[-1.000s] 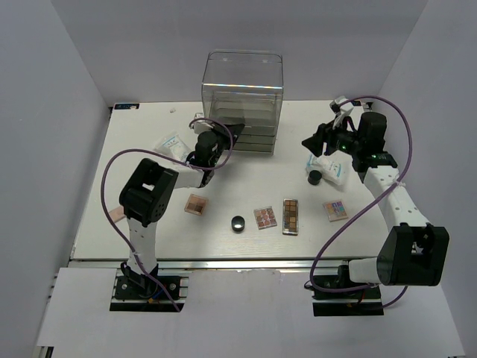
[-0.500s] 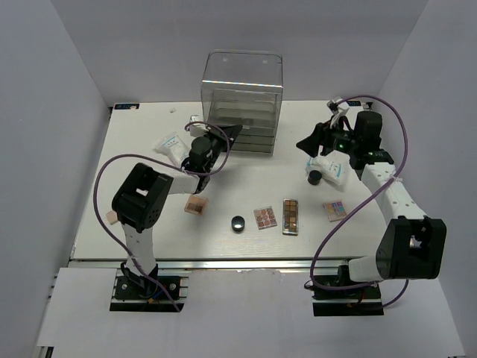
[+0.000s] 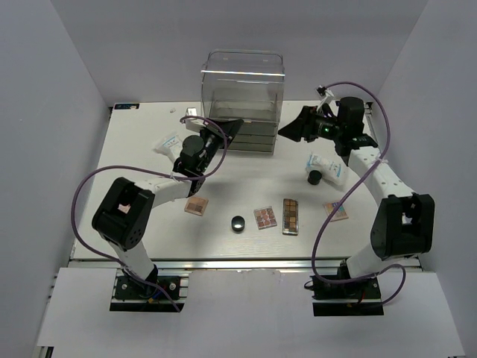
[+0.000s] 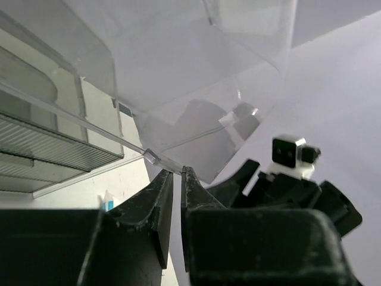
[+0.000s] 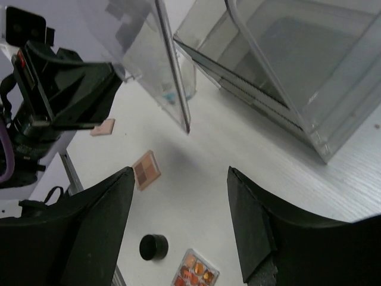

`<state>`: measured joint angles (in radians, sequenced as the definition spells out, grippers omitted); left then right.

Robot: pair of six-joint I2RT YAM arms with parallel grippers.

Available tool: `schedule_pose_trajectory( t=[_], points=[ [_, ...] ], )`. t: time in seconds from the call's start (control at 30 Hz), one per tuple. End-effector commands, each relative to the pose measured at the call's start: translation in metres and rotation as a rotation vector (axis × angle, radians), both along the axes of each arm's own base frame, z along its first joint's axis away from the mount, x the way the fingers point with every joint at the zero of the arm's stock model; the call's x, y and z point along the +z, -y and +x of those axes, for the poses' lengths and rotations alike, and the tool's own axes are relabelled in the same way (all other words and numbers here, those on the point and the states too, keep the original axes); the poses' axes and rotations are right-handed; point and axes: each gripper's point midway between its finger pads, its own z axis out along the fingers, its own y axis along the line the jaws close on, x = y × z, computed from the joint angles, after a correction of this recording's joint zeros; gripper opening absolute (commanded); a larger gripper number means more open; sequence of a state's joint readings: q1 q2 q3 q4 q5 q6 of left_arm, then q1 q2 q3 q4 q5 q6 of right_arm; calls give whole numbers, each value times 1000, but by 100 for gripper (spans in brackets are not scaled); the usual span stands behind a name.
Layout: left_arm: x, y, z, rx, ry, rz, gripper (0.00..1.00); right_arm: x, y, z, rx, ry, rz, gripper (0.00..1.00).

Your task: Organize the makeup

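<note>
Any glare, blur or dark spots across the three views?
Top external: sharp, evenly lit, bright glint on the acrylic box rim. Left wrist: left gripper dark, clear drawer washed with reflections. Right wrist: right gripper soft, near-black; table beyond in focus.

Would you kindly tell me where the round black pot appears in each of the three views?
Top external: round black pot just below centre.
Left wrist: not in it.
Right wrist: the pot near the bottom edge, left of centre.
Shared landmark: the clear drawer box.
</note>
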<state>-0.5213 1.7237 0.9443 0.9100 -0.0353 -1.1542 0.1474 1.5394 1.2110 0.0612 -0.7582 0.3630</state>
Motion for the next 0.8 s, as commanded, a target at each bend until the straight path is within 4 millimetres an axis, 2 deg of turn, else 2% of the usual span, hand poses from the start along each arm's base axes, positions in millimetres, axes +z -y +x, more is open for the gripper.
schedule_pose_trajectory(
  t=[0.0, 0.03, 0.2, 0.33, 0.47, 0.57, 0.63, 0.7, 0.77],
  points=[
    [51, -6, -17, -6, 125, -23, 8, 42, -13, 18, 0, 52, 83, 69],
    [51, -5, -17, -7, 129, -16, 8, 39, -16, 22, 5, 38, 87, 69],
    [56, -8, -20, 0, 136, -21, 8, 58, -27, 34, 21, 70, 119, 69],
    [55, -7, -19, -6, 136, -22, 8, 49, -34, 46, 28, 45, 122, 68],
    [55, -7, -19, -8, 135, -25, 8, 61, -40, 52, 59, 70, 153, 64],
    [53, -6, -19, -8, 130, -21, 8, 66, -46, 51, 88, 85, 164, 57],
    [52, -7, -18, -4, 127, -22, 8, 68, -49, 48, 118, 84, 178, 49],
    [53, -6, -17, -3, 124, -18, 8, 67, -51, 44, 139, 76, 188, 47],
    [57, -6, -15, -1, 129, -9, 9, 72, -52, 40, 160, 79, 212, 41]
  ],
)
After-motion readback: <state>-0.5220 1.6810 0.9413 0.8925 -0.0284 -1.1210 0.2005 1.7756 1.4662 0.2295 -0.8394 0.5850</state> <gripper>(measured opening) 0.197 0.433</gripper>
